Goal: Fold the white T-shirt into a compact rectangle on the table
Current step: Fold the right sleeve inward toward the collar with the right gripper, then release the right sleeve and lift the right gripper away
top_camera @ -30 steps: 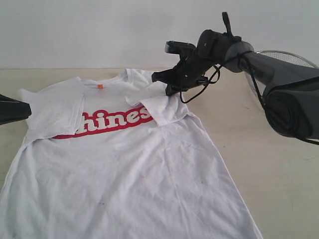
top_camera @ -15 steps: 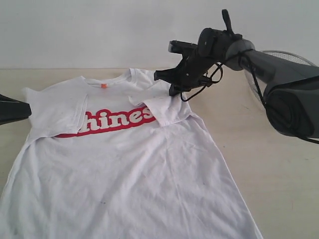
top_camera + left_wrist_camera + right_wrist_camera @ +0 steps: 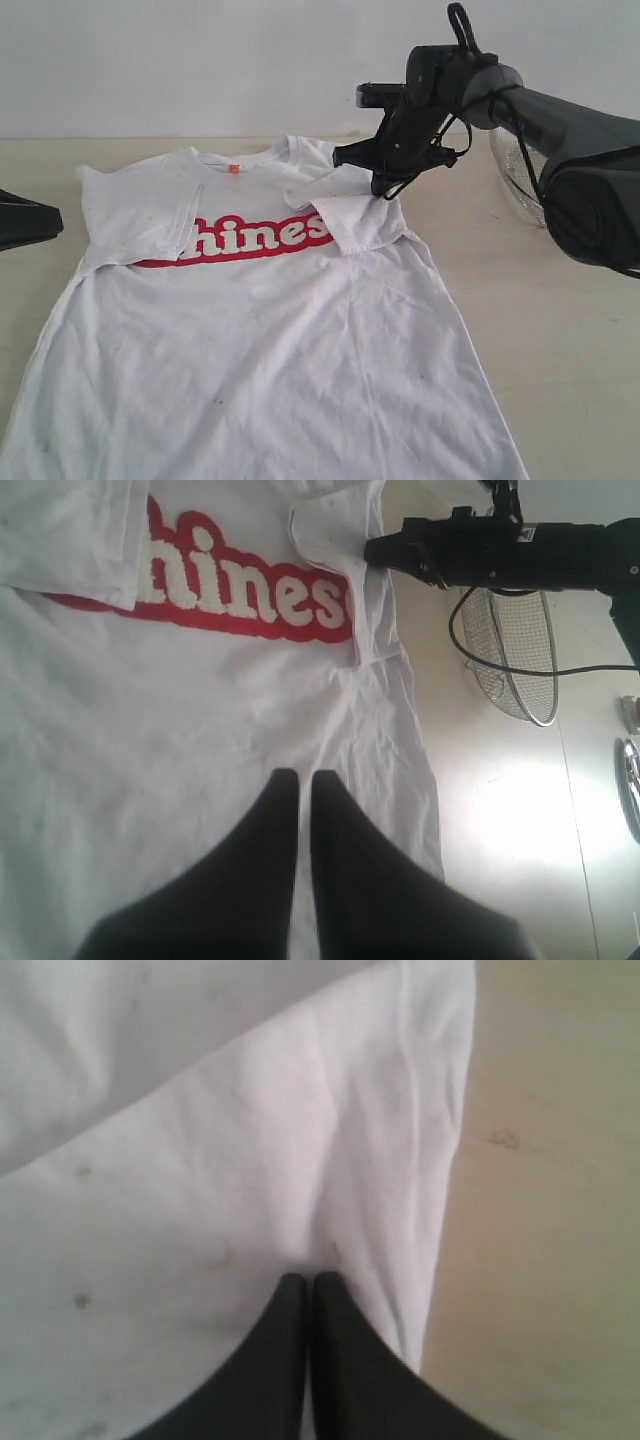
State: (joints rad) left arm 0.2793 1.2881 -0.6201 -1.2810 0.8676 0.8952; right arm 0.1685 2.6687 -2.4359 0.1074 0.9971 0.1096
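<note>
The white T-shirt [image 3: 270,340] lies face up on the table [image 3: 540,330], its red lettered band [image 3: 255,240] across the chest and both sleeves folded inward. My right gripper [image 3: 383,190] is at the shirt's far right shoulder, shut on a pinch of the fabric [image 3: 250,1160], which puckers at the right gripper's [image 3: 305,1277] tips. At the left edge my left gripper [image 3: 45,222] hangs off the shirt. In its wrist view the left gripper [image 3: 298,773] is shut, with the shirt [image 3: 150,730] well below it and nothing held.
A silver wire-mesh basket [image 3: 515,180] stands at the back right, behind the right arm, and shows in the left wrist view as the basket [image 3: 510,650] beside the shirt. Bare table [image 3: 480,810] runs along the shirt's right side. A pale wall closes the far edge.
The right gripper has moved right and slightly back with the shoulder fabric in it, and the whole shirt has slid to the right. The left arm has not moved.
</note>
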